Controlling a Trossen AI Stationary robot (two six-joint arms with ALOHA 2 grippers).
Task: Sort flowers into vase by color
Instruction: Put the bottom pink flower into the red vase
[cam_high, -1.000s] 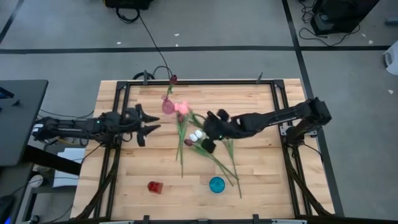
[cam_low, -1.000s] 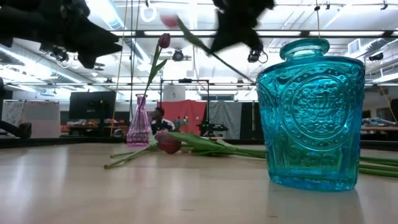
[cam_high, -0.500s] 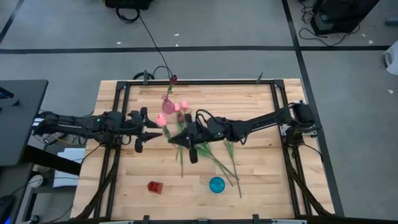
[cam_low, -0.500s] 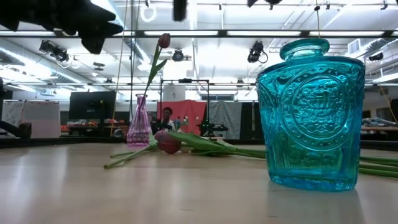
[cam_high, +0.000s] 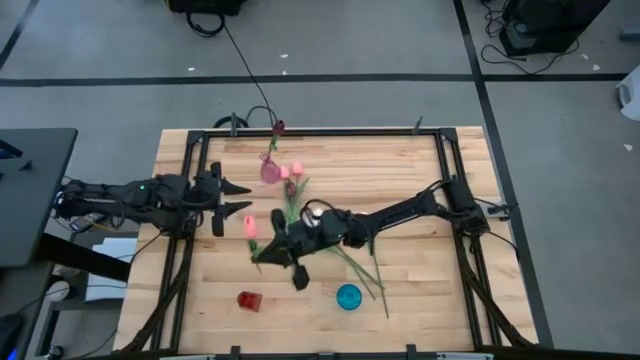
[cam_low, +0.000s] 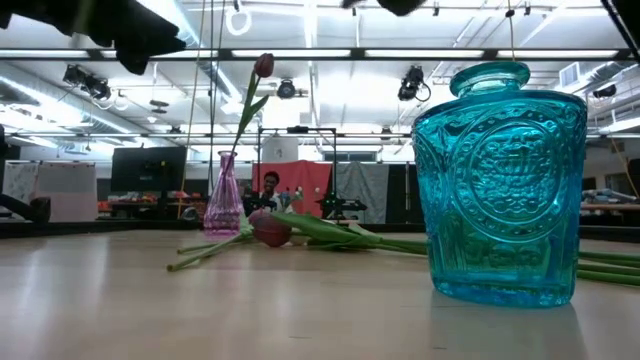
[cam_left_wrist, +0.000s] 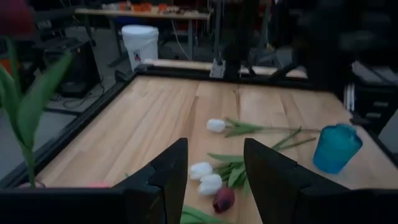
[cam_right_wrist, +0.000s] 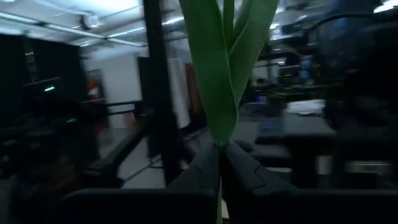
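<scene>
My right gripper is over the table's middle, toward the near edge, shut on a pink tulip whose bud points up. My left gripper is open at the table's left and holds nothing. A pink vase near the far edge holds a maroon tulip upright by its stem. Two pink tulips lie beside it. White tulips, a maroon one and green stems lie flat mid-table. A red vase lies on its side and a blue vase stands near the near edge. My right gripper pinches the pink tulip between its two fingers at the stem, where the green leaves spring from it. The stem runs across the fingertips and down below them. The flower is lifted clear of the table, about upright.
The table's black frame rails run along its left, right and far sides. Loose stems stretch from mid-table toward the blue vase. Bare wood lies between the red vase and the left arm.
My right gripper has carried the pink tulip from beside the pink vase toward the table's left and near edges, reaching farther out over the middle. It has stayed shut on the flower. In the low view the flower and gripper have moved out of the picture's top.
</scene>
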